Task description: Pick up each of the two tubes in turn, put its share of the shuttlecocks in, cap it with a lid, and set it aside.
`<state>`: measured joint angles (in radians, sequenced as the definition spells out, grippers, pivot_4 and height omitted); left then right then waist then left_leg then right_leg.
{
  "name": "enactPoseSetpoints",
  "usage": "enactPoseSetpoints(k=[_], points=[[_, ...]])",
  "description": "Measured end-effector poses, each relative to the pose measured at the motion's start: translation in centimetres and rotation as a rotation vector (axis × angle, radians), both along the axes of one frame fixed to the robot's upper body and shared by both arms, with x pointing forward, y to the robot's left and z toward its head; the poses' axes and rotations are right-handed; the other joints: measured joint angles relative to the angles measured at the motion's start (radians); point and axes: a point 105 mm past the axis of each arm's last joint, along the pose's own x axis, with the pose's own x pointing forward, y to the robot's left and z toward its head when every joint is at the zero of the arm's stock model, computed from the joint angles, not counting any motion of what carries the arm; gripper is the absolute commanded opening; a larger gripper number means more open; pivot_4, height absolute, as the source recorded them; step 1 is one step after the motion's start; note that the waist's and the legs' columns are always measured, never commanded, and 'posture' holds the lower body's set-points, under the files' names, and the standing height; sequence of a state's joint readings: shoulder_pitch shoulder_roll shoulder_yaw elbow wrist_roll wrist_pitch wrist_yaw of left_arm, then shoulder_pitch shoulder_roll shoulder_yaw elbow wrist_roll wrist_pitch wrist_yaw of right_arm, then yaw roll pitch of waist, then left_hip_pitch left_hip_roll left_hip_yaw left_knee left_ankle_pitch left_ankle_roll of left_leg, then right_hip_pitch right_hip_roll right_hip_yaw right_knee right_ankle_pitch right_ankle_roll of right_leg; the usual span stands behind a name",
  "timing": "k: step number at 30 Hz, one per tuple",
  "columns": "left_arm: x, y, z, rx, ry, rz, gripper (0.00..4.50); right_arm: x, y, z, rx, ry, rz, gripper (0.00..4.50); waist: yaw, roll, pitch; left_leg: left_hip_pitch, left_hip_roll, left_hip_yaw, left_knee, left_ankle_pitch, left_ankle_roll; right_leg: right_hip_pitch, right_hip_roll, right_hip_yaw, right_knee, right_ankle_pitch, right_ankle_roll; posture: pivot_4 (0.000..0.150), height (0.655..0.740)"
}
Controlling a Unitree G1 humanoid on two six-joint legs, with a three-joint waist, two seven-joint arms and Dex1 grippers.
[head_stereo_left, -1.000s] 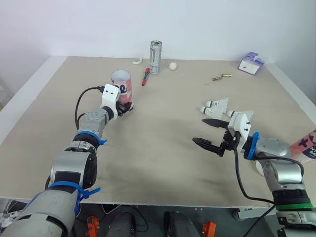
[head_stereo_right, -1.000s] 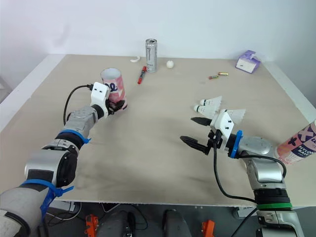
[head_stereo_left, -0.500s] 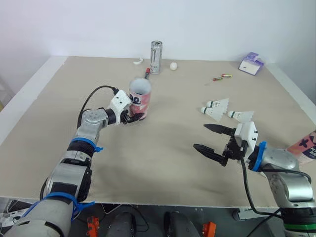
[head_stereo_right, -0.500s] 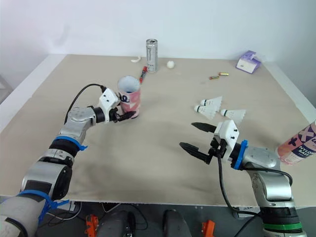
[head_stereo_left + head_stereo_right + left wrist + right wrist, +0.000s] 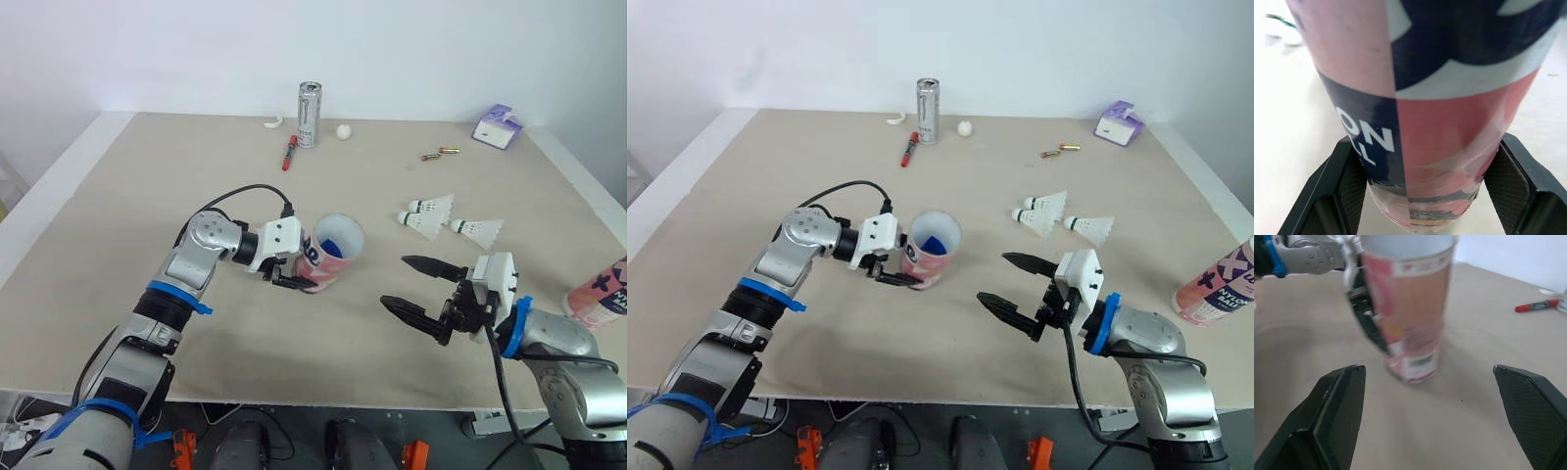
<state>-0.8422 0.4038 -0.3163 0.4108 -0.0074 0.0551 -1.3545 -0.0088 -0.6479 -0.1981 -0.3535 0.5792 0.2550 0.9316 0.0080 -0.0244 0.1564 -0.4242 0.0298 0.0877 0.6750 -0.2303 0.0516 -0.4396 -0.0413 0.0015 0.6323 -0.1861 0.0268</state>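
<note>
The left gripper (image 5: 297,277) is clamped on the tube (image 5: 329,257). One black finger sits on each side of the tube's lower end, as the left wrist view shows (image 5: 1349,183). The tube is pink, white and dark blue. It leans with its open mouth raised and turned away from the left arm, and blue shows inside it. Its base is down at the table (image 5: 118,225), but whether it touches cannot be told.

The right gripper (image 5: 395,281) is near the tube, on the side the mouth faces. Its jaws are wide apart and hold nothing, and its fingers point toward the tube. In the right wrist view the tube stands between the two fingers (image 5: 1339,396) but well beyond their tips.

Three shuttlecocks (image 5: 431,211) lie on the table behind the right gripper's fingers, toward the far edge, two close together and one just beside them. The second tube (image 5: 598,296) is farthest from the held tube, at the table's right edge and partly cut off.

Behind the tube, toward the far edge, are a can (image 5: 310,114), a red marker (image 5: 290,152), a white ball (image 5: 343,130) and a small curved white piece (image 5: 272,122). Farther off on the shuttlecock side lie two small brass pieces (image 5: 441,153) and a purple box (image 5: 498,125).
</note>
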Motion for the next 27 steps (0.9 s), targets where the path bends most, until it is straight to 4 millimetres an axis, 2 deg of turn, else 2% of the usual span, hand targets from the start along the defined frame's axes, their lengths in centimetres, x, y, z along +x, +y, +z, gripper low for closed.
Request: enactPoseSetpoints(k=[11,18,27], points=[[-0.2,-0.6,0.5,0.074,0.064,-0.024,3.25,0.0,-0.2,-0.1,0.037,0.019,-0.040,4.50,0.000,0.000,0.000,0.000,0.000,-0.001,0.000,0.000,0.000,0.000,0.001,0.000,0.000,0.000,0.000,0.150,0.7400],[0.2,-0.4,2.1,0.235,-0.023,-0.057,3.25,0.0,-0.2,-0.1,0.038,0.016,-0.041,4.50,0.000,0.000,0.000,0.000,-0.001,-0.001,0.000,0.000,0.000,0.000,0.001,0.000,0.000,-0.001,0.000,0.150,0.7400],[0.9,-0.1,2.4,0.347,-0.060,-0.047,3.25,0.3,-0.2,-0.1,0.040,0.003,-0.041,4.50,0.000,0.000,0.000,0.000,0.000,-0.001,0.000,0.000,0.000,0.000,0.002,0.000,0.000,-0.001,0.000,0.150,0.7400]])
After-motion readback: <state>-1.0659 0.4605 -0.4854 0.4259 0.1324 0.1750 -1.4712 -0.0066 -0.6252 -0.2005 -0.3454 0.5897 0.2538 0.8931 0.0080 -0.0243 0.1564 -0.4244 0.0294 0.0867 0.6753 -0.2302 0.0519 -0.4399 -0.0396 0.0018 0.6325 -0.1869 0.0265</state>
